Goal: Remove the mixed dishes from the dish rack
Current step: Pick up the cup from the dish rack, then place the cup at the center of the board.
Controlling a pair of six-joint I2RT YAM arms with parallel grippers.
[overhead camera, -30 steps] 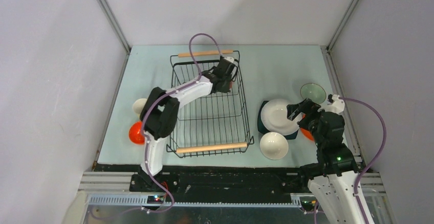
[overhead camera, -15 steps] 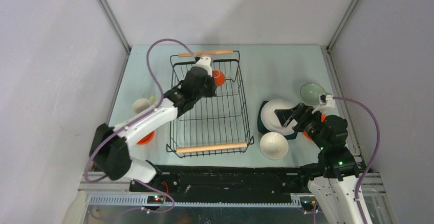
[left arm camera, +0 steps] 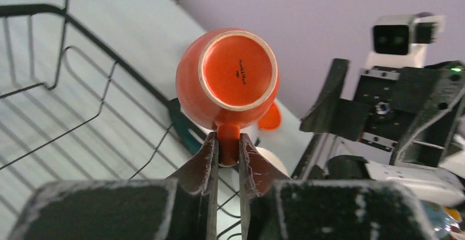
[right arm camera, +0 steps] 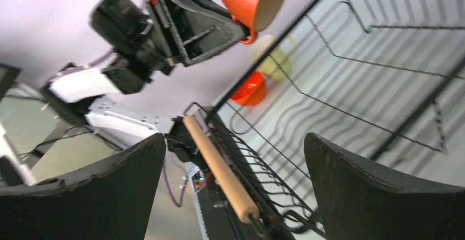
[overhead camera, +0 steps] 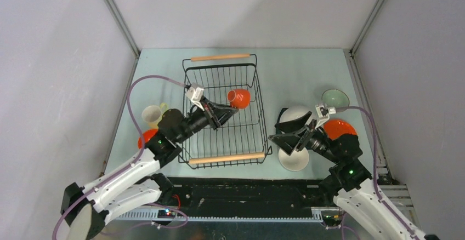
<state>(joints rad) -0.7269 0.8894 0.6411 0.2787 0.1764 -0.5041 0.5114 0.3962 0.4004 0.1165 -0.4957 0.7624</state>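
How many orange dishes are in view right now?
3: a cup held over the rack, a bowl left of it, a plate far right. Others may be hidden.

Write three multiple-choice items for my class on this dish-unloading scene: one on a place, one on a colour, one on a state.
1. Relative to the dish rack, the pale yellow mug sits: A inside it; B on the table to its left; C on its handle.
2. The cup held by the left hand is: A white; B teal; C orange.
3. The right hand is: A open and empty; B shut on a bowl; C shut on a handle.
Answers: B, the mug is outside the dish rack; C, its glossy orange base shows; A, its fingers stand wide apart with nothing between.
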